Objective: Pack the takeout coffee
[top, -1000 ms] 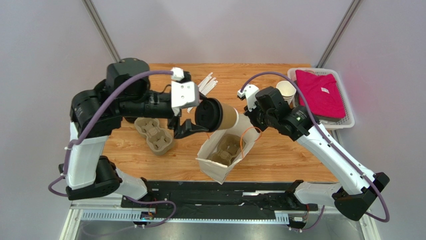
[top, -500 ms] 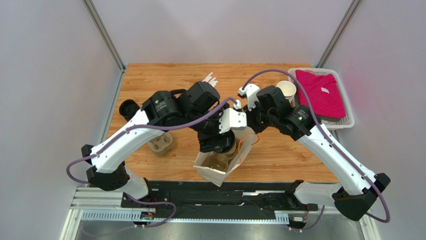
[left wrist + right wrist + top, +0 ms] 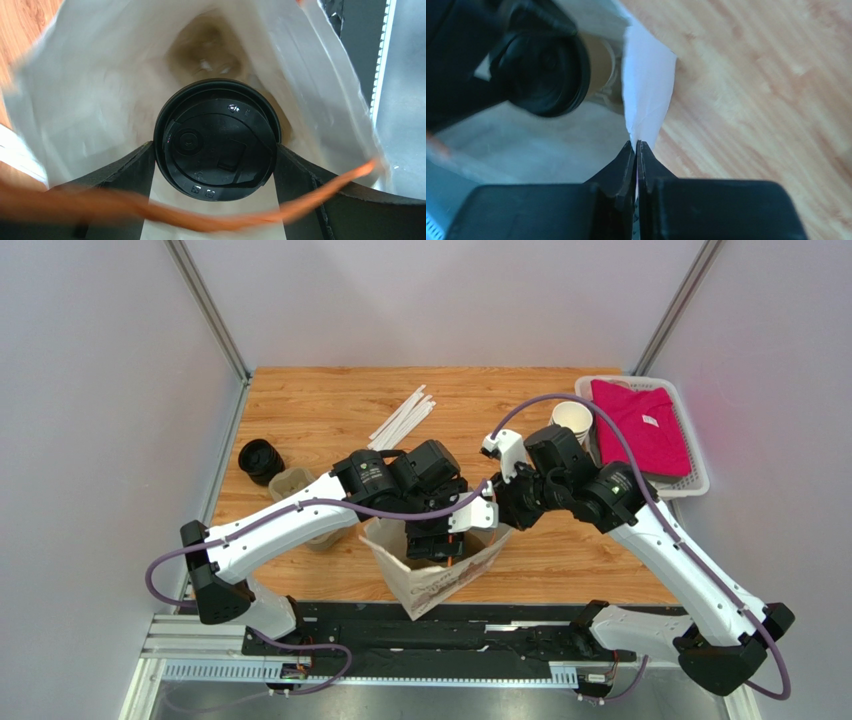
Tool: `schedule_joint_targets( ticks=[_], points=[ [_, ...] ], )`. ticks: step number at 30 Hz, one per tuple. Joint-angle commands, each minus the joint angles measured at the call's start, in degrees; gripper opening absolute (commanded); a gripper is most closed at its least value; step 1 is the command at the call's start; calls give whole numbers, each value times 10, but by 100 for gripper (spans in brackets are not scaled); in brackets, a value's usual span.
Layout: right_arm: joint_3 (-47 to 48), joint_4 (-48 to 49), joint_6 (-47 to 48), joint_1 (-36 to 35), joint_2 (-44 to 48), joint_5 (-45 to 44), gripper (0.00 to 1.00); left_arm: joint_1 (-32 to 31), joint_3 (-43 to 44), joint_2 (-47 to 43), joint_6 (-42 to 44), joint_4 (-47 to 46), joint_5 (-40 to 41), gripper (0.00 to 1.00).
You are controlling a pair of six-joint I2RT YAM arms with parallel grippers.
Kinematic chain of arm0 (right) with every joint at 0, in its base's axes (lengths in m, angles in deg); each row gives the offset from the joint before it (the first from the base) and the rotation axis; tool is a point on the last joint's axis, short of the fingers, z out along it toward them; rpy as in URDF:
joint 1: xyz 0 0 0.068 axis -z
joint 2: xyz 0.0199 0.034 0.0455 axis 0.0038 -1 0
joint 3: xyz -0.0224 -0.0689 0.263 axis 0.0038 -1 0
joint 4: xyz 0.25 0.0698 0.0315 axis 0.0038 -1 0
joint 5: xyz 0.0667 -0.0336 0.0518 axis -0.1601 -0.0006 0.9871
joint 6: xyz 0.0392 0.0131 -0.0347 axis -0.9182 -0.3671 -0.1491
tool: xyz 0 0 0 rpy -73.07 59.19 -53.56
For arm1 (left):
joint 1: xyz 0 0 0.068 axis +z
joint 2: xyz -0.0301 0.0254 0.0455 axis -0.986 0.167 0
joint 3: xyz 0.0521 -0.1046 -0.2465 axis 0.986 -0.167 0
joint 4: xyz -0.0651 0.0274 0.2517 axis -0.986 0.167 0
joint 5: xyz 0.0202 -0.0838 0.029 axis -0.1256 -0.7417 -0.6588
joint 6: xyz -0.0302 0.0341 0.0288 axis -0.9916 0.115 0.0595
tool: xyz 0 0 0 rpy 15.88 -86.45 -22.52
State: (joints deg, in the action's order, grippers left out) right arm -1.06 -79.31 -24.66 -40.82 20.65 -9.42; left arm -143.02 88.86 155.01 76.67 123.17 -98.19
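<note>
The takeout coffee point(image 3: 217, 140), a kraft cup under a round black lid, hangs inside the white paper bag point(image 3: 440, 575). My left gripper point(image 3: 215, 152) is shut on it, one black finger pressing each side of the lid. In the top view the left gripper point(image 3: 435, 540) reaches down into the bag's mouth and hides the cup. My right gripper point(image 3: 636, 145) is shut on the bag's rim point(image 3: 648, 85), pinching the paper. From the right wrist the coffee point(image 3: 546, 75) shows within the bag. The right gripper point(image 3: 505, 508) sits at the bag's right edge.
A pulp cup tray point(image 3: 210, 45) lies at the bag's bottom, and the orange handle point(image 3: 200, 215) crosses the left wrist view. Another pulp tray point(image 3: 295, 485), black lids point(image 3: 260, 458), white sticks point(image 3: 402, 417), stacked cups point(image 3: 572, 420) and a basket point(image 3: 690, 485) with red cloth are on the table.
My left arm lowered the coffee into the bag. The bag shifted and leaned toward the near left. The right gripper kept its pinch on the rim.
</note>
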Motion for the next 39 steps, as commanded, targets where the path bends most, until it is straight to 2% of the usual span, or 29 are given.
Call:
schedule_joint_targets(
  ticks=[1,2,3,5,6,8,9,13,17,25,28,31,32,34,35,36,39],
  points=[
    [4,-81,26,3,34,80,17,-2,-16,-57,31,-51,-13,24],
    [16,-87,31,3,34,76,22,-2,-18,-61,32,-51,-18,24],
    [23,-90,39,3,33,69,34,-1,-20,-70,37,-55,-26,24],
    [45,-80,47,8,28,48,50,-2,-27,-77,44,-57,-37,24],
    [51,-70,52,11,25,43,62,-2,-28,-82,47,-58,-46,24],
    [68,-44,71,30,10,47,70,-2,-30,-82,51,-56,-51,24],
    [83,-37,76,38,5,53,78,-2,-31,-83,55,-53,-55,24],
    [112,-7,121,76,-22,130,87,-2,-49,-87,64,-55,-55,24],
    [117,32,148,76,-54,151,89,-2,-58,-94,65,-58,-63,24],
    [127,118,141,76,-135,237,91,-2,-69,-92,59,-69,-67,24],
    [123,119,141,76,-146,268,84,-2,-71,-95,54,-72,-63,24],
    [101,125,140,76,-141,284,64,-1,-79,-101,48,-79,-55,24],
    [95,126,139,76,-134,284,45,0,-81,-106,40,-85,-52,24],
    [79,124,138,76,-126,283,23,6,-88,-114,31,-90,-51,24],
    [75,123,136,76,-121,280,7,10,-92,-123,15,-99,-53,24],
    [63,119,134,76,-107,276,0,22,-98,-129,8,-103,-55,24],
    [42,118,131,76,-72,261,0,36,-108,-149,-17,-118,-55,25]
  ],
)
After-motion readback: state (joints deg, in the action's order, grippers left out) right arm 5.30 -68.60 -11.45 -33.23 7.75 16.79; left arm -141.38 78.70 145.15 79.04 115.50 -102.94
